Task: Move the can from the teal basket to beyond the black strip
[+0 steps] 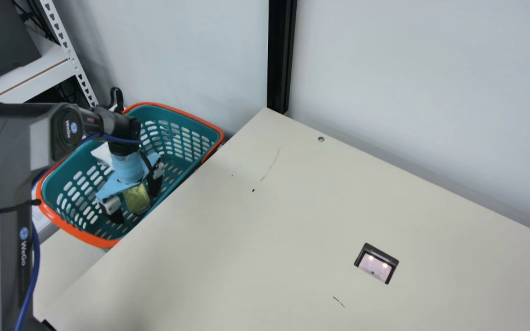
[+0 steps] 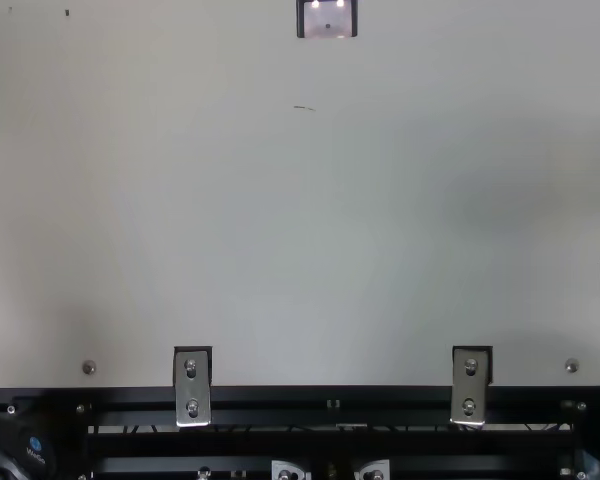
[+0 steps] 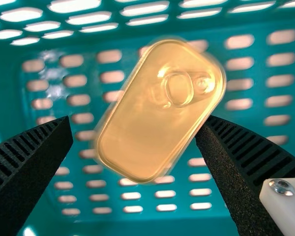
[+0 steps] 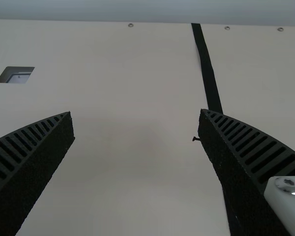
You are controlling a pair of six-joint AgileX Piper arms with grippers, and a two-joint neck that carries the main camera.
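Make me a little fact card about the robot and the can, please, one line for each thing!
Can: gold, rounded corners, ring pull on its lid
Can's place: inside the basket, not past the strip yet
Basket: teal with holes and an orange rim, beside the table
Left gripper: reaching down into the basket, open around the can
Right gripper: open and empty, above the table
Black strip: long and thin, lying on the table
Table: cream
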